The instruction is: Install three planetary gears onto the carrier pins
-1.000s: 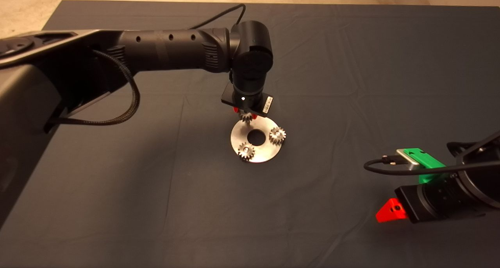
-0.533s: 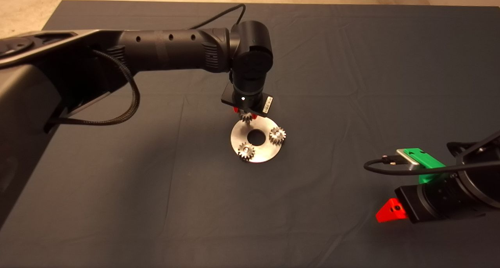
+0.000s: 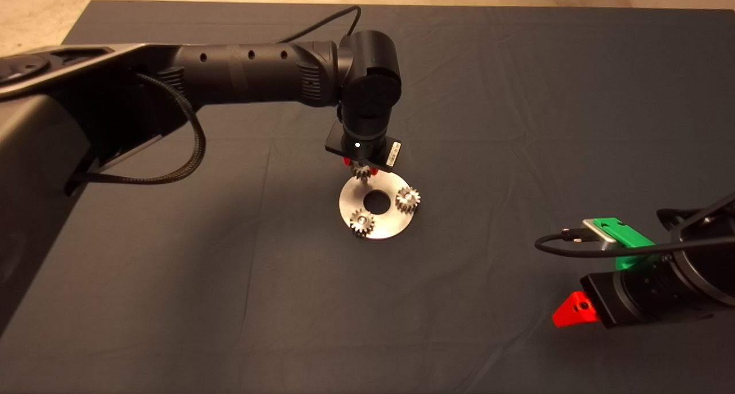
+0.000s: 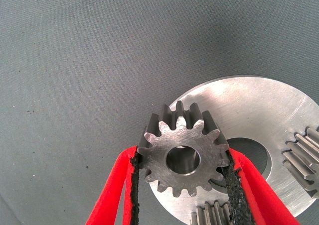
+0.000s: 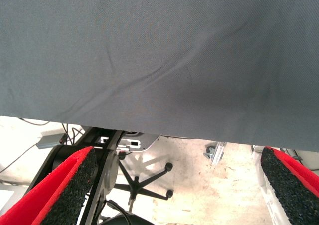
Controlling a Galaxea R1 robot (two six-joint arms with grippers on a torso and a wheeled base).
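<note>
The left hand [image 4: 182,185] gripped a gear [image 4: 183,158] over the disc [image 3: 350,201], unmoved since before. No writing was legible. The right hand [image 5: 174,185] waited wide open.

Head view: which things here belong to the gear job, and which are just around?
Job:
- disc with pins
- two seated gears
- third gear, held over the disc by the left gripper

Just around:
- mat
- right gripper, open, parked at the mat's edge
- floor beyond the mat

head: overhead | left wrist: close on disc [image 4: 259,135], shared
</note>
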